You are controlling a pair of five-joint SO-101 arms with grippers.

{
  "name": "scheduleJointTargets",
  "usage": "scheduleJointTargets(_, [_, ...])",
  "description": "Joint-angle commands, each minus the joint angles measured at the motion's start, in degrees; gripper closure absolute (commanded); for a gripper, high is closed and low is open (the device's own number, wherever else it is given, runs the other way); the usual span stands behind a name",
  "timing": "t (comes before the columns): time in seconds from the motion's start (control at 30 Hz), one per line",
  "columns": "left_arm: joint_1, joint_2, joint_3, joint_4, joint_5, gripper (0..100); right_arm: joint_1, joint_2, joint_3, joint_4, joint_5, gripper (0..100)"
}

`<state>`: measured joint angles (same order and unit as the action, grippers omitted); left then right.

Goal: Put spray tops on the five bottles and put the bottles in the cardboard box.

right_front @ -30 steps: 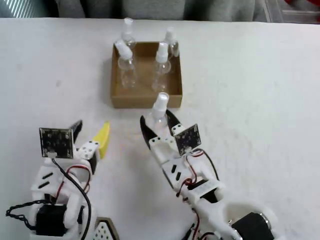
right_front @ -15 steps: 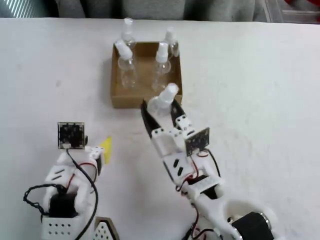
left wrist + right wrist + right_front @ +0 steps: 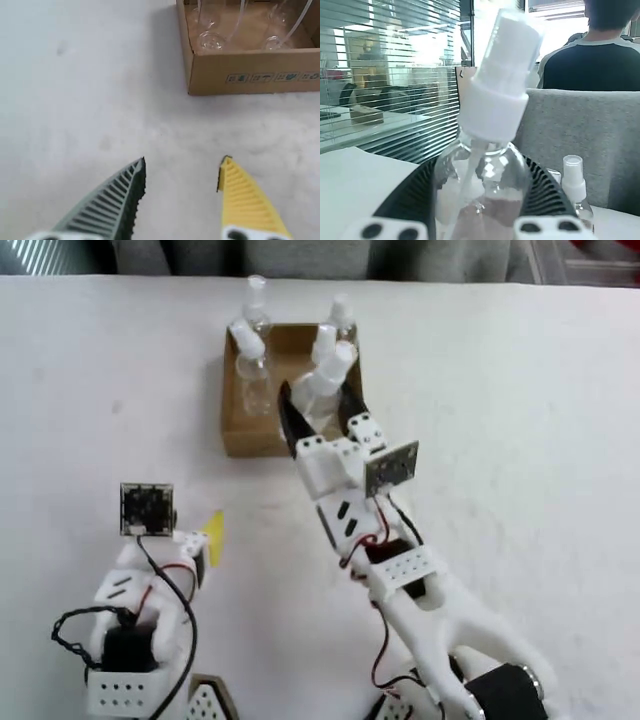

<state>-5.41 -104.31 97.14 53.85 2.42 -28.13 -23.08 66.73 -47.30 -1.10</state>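
While the right gripper (image 3: 320, 415) clamps its black jaws on the body of a clear bottle (image 3: 318, 388), we see that bottle's white spray top (image 3: 338, 358) seated on the neck, and the whole bottle tilted toward the far right. From the right wrist view we look straight up the bottle, with one black jaw curving around each side of its clear body.

Just outside the jaws, the held bottle hangs over the near right part of the cardboard box (image 3: 240, 440). We cannot tell whether its base touches the box floor. Beyond it we count four other bottles (image 3: 247, 365), all wearing white tops. Two stand upright inside the box, and two more rise at its far edge, where we cannot tell whether they are inside or just behind.

Further out, the left gripper (image 3: 182, 200) sits low over the white table (image 3: 520, 390), well apart from the box and to its near left. Its jaws stand open, with table surface showing between the grey finger (image 3: 117, 200) and the yellow finger (image 3: 245, 200).
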Motion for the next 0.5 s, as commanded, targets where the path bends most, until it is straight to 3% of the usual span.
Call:
scheduleJointTargets(0.0, [-0.6,-0.5,-0.2,-1.2,-0.6,78,-0.4,-0.2,-6.2,3.8,0.6,98.1])
scheduleJointTargets(0.2, [-0.6,-0.5,-0.2,-3.1,-5.3,99,-0.4,6.0,-12.0,4.9,0.6,98.1])
scheduleJointTargets(0.47, [-0.6,-0.5,-0.2,-3.1,-6.7,98,0.1,20.4,-22.1,4.8,0.6,98.1])
